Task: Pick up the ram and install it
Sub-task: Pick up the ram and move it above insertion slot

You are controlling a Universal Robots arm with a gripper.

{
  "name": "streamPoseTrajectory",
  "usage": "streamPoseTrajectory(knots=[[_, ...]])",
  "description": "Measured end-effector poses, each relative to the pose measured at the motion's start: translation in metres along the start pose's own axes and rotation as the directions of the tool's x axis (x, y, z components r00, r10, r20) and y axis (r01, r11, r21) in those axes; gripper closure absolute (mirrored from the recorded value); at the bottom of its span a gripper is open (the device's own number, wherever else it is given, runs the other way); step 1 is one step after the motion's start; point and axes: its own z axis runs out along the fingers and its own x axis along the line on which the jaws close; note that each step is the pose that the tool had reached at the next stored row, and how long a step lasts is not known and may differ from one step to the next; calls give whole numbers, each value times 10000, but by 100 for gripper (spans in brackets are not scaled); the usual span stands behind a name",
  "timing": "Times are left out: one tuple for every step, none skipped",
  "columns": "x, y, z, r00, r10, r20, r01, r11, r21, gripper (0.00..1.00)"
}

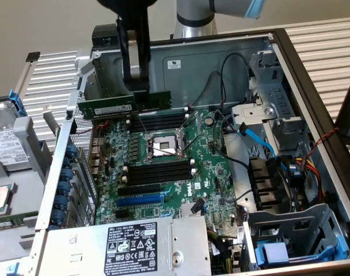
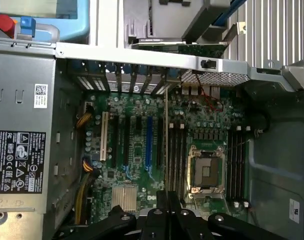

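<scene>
The ram (image 1: 124, 106), a long green stick with a pale label, hangs level in the air, my gripper (image 1: 139, 91) shut on its top edge near its middle. It hovers high over the board by the near bank of black memory slots (image 1: 159, 122), in front of the CPU socket (image 1: 162, 145), and does not touch them. In the wrist view the ram (image 2: 165, 140) shows edge-on as a thin line running out from my gripper (image 2: 165, 199), beside the black slots (image 2: 176, 150) next to the socket (image 2: 206, 170).
The open computer case has a metal wall (image 1: 221, 57) behind the board. One bank of black slots (image 1: 159, 172) and a blue slot (image 1: 139, 199) lie nearer. The power supply (image 1: 129, 247) sits in front, black and blue cables (image 1: 253, 135) and a drive cage (image 1: 290, 236) on the exterior view's right.
</scene>
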Motion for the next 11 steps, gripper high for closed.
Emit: streamPoseTrajectory(knots=[[0,-45,-1,10000,0,-1,0,10000,0,88],[0,-93,-2,10000,-1,-1,1,10000,0,88],[0,-138,-3,10000,-2,-1,2,10000,0,88],[1,-184,-4,10000,-3,-2,3,10000,0,88],[1,-229,-4,10000,-5,-1,5,10000,0,88],[1,-274,-5,10000,-6,-2,6,10000,-1,88],[1,-319,-5,10000,-7,-2,7,10000,-1,88],[1,-364,-6,10000,-9,-2,9,10000,-1,88],[2,-412,-7,10000,-10,-2,10,10000,-1,88],[2,-451,-8,10000,-14,-3,14,10000,0,88],[2,-456,-9,10000,-17,-4,17,10000,-4,88]])
